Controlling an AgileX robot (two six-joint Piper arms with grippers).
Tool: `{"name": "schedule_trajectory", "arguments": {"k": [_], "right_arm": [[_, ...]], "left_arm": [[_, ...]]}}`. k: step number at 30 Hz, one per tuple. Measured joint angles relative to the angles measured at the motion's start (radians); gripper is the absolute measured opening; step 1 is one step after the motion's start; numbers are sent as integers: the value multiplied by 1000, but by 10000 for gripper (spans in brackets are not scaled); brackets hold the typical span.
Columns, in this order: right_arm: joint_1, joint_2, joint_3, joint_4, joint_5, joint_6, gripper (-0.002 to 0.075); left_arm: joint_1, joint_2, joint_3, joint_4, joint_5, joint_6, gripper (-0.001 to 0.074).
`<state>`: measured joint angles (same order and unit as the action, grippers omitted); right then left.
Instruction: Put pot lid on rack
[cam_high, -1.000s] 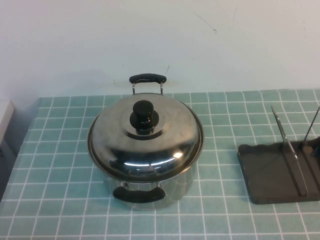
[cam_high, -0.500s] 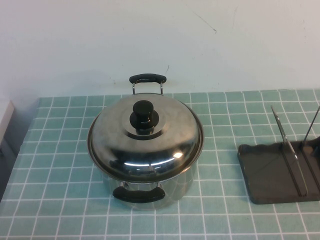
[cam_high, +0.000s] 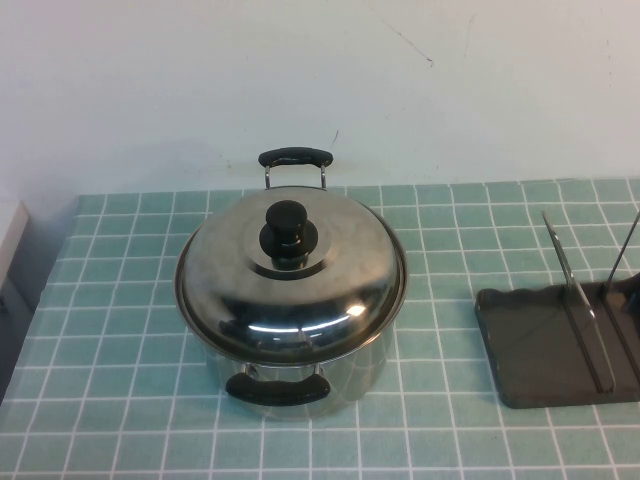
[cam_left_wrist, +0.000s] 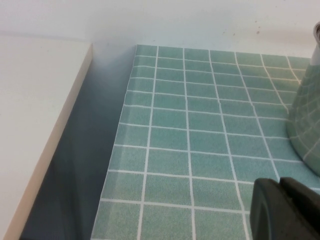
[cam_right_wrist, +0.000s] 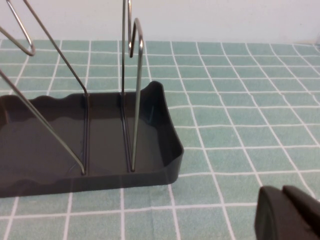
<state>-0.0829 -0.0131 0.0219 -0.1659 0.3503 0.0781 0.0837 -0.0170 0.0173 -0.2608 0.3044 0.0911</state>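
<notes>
At the lower corner of each wrist view, a single dark gripper part is showing: the left gripper (cam_left_wrist: 285, 210) is hovering over the green tiled tablecloth (cam_left_wrist: 200, 125) near the table's left edge, just beside the curved steel wall of the pot (cam_left_wrist: 307, 120), while the right gripper (cam_right_wrist: 287, 212) is hovering low over the same cloth just beside the rack (cam_right_wrist: 90, 145). Both grippers are closed, though only a black edge of each is entering its picture; neither is holding anything visible, and neither is appearing in the high view. Moving outward, the rack (cam_high: 555, 345) is sitting at the right side of the table as a dark grey tray with thin upright wire dividers (cam_high: 575, 300) rising from its base, and nothing is resting between them. Well apart from it, left of centre, the pot (cam_high: 290, 360) is standing with one black handle (cam_high: 295, 157) toward the wall and the other handle (cam_high: 278, 388) toward the robot. The pot lid (cam_high: 290, 290) is lying seated on the pot's rim, domed and shiny, its black knob (cam_high: 287, 232) pointing up at the centre. A pale wall (cam_high: 320, 80) is standing behind the table.
</notes>
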Motion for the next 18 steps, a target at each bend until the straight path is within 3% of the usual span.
{"name": "schedule_trajectory", "arguments": {"k": [9,14,18], "right_arm": [[0,0,0,0,0,0,-2],[0,0,0,59,0,0,-2],[0,0,0,143,0,0,-2]], "left_arm": [[0,0,3,-207,-26,5,-4],[0,0,3,-683,-84,-31,-4],[0,0,3,-920,-180,-12,-4]]}}
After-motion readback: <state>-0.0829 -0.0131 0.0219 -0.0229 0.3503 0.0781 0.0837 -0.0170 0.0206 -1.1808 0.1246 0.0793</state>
